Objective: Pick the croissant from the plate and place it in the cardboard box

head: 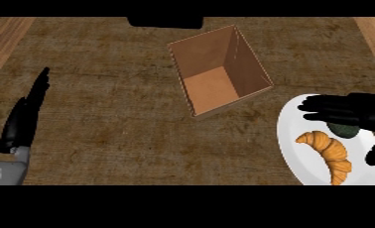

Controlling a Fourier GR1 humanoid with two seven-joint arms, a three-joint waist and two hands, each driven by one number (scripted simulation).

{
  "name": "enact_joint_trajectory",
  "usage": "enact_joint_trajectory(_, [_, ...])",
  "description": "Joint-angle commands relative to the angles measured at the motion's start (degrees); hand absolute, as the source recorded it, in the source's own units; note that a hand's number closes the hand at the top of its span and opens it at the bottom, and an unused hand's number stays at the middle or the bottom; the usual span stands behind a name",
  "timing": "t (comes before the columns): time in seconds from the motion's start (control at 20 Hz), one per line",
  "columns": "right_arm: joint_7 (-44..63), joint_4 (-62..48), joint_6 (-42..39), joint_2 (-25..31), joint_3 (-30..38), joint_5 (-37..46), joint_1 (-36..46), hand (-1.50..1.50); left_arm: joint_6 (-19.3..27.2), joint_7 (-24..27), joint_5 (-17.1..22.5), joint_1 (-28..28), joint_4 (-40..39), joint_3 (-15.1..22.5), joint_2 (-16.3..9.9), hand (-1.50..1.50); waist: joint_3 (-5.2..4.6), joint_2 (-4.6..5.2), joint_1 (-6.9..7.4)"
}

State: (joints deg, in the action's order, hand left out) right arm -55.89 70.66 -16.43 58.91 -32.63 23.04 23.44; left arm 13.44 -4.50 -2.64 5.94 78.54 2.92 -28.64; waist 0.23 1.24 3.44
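Observation:
A golden croissant [330, 153] lies on a white plate [293, 138] at the lower right of the counter. My right hand [344, 110] hovers over the plate's far part, just beyond the croissant, its fingers stretched leftward and open, holding nothing. An open cardboard box [218, 71] stands in the middle of the counter, up and left of the plate, with nothing inside. My left hand [23, 115] rests at the left edge, fingers straight and pointing up.
A dark object [164, 22] sits at the counter's far edge behind the box. The brown counter top [110, 113] stretches between the left hand and the box. Lighter wood [11, 28] borders both sides.

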Motion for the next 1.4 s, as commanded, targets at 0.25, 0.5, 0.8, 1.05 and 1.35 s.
enact_joint_trajectory(0.25, [-13.5,-15.1,3.4,-5.3,-8.0,13.8,7.3,-1.50,1.0,2.2,-1.0,-1.2,-2.4,-1.4,1.7,0.00,-0.15,-0.73,-1.40])
enact_joint_trajectory(0.5, [-11.1,-18.0,5.9,-11.0,-10.0,17.8,8.5,-1.50,-0.9,1.6,-1.1,2.4,-6.5,-3.9,0.2,0.00,-0.20,-0.87,-2.53])
enact_joint_trajectory(0.8, [-11.9,-22.7,6.5,-14.3,-9.2,19.2,10.7,-1.50,-0.7,2.2,-2.1,1.6,-5.3,-4.6,1.0,0.00,-0.20,-1.03,-2.66])
enact_joint_trajectory(1.05, [-14.7,-22.2,6.1,-13.6,-10.1,18.1,9.7,-1.50,-4.2,0.7,-0.4,0.6,-3.4,-5.2,-0.2,0.00,-0.19,-1.08,-2.50])
enact_joint_trajectory(1.35, [-17.5,-16.4,4.5,-10.4,-11.0,14.2,7.9,-1.50,-2.3,-1.7,-2.2,2.5,-2.8,-4.8,1.1,0.00,-0.19,-1.22,-3.07])
